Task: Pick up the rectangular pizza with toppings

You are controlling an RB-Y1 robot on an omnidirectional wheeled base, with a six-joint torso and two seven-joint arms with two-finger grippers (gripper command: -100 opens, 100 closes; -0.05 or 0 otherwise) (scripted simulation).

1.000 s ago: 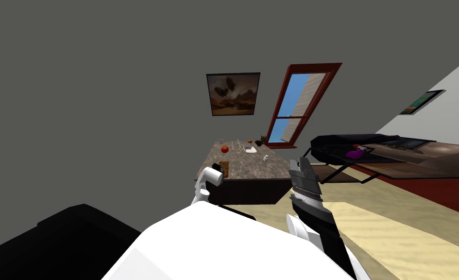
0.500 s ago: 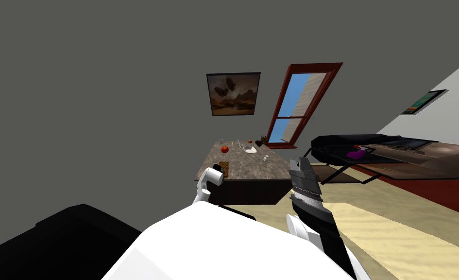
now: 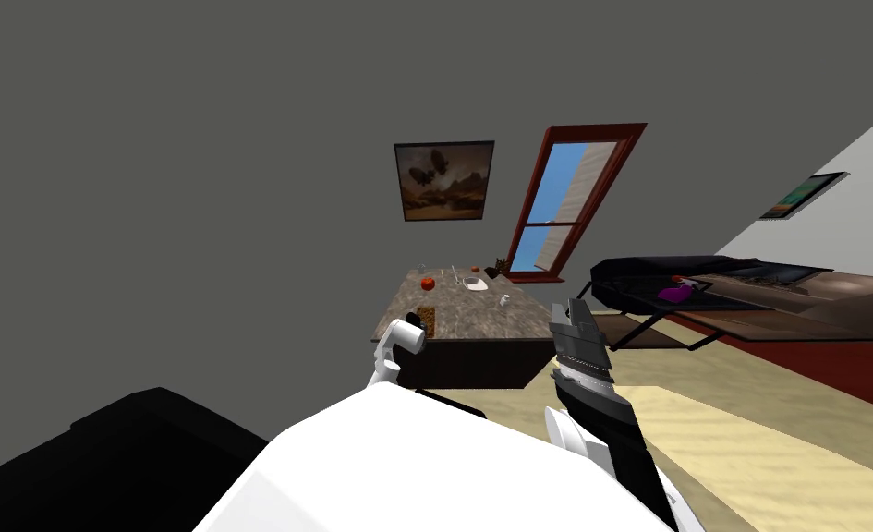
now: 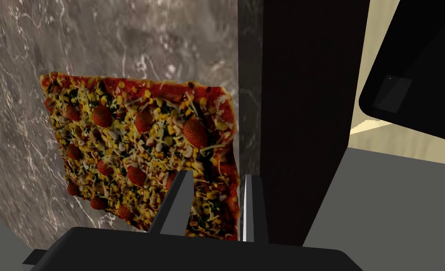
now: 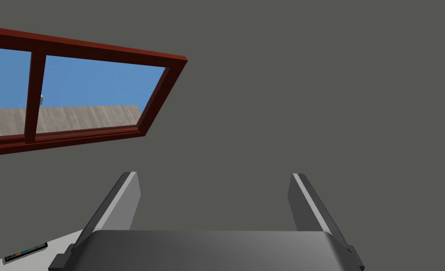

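Rectangular pizza (image 4: pixel 136 150) lies flat at the bench's (image 4: pixel 146 42) near left corner, one side running along the bench edge. Left arm's fingers (image 4: pixel 179 197) are drawn close, held over that edge strip, so the lift probably wants to go straight up off the bench. Right arm's fingers (image 5: pixel 122 202) stand spread off the bench's near right corner, well apart from it.

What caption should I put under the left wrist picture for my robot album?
Left gripper held over the edge of the rectangular pizza lying on the stone-patterned table.
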